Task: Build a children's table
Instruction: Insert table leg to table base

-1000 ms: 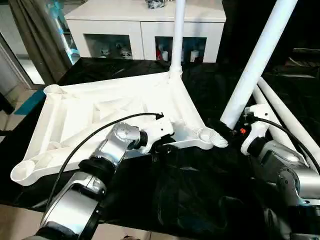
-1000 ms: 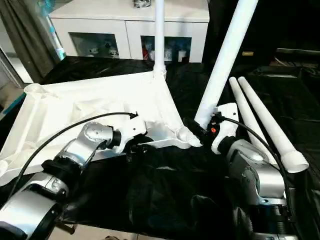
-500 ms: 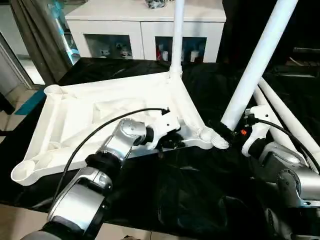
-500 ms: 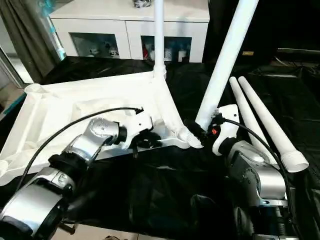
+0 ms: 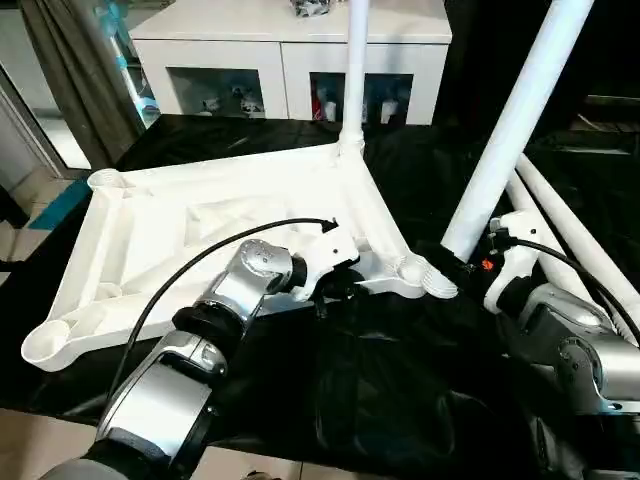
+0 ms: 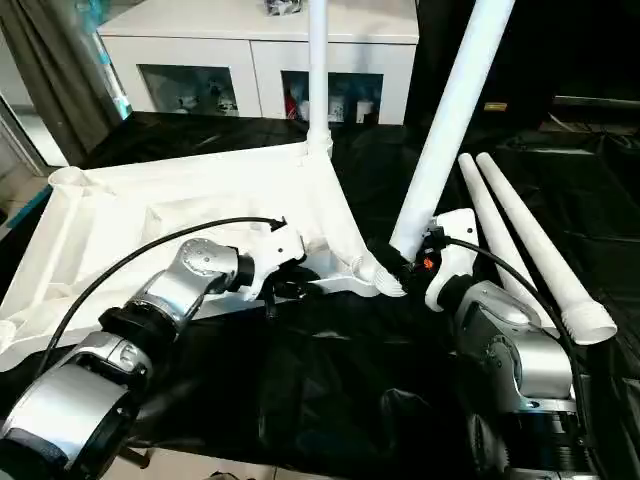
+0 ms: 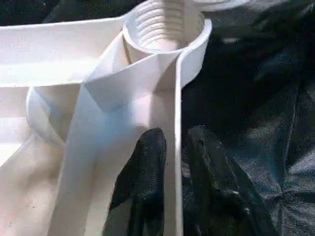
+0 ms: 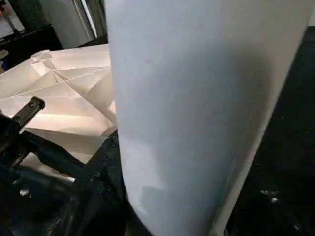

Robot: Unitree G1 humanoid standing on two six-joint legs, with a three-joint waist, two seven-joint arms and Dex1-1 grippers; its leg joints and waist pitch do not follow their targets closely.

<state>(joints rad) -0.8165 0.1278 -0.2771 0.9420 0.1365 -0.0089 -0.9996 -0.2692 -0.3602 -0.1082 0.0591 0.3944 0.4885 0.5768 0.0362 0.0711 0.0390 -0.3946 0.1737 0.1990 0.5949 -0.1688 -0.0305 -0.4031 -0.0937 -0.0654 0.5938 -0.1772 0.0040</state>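
Left wrist view: left gripper [image 7: 172,147] pinches the tabletop [image 5: 180,230] rim, socket [image 7: 165,22] just ahead; head views: right gripper [image 5: 462,268] holds a leg [image 5: 505,140] tilted beside it; cross-threading is likely.

Head stereo pair: high behind the forearms, facing forward and down onto the upturned table top [image 5: 200,230]; white cabinet [image 5: 290,50] beyond it.
Pair overlap: same scene, the two viewpoints slightly apart.
Left wrist view: very near the table top's rim, looking along the left gripper [image 7: 172,147] toward a threaded corner socket [image 7: 165,22].
Right wrist view: pressed close to a tube leg [image 8: 197,113], table top behind.
Shared part: the table top.
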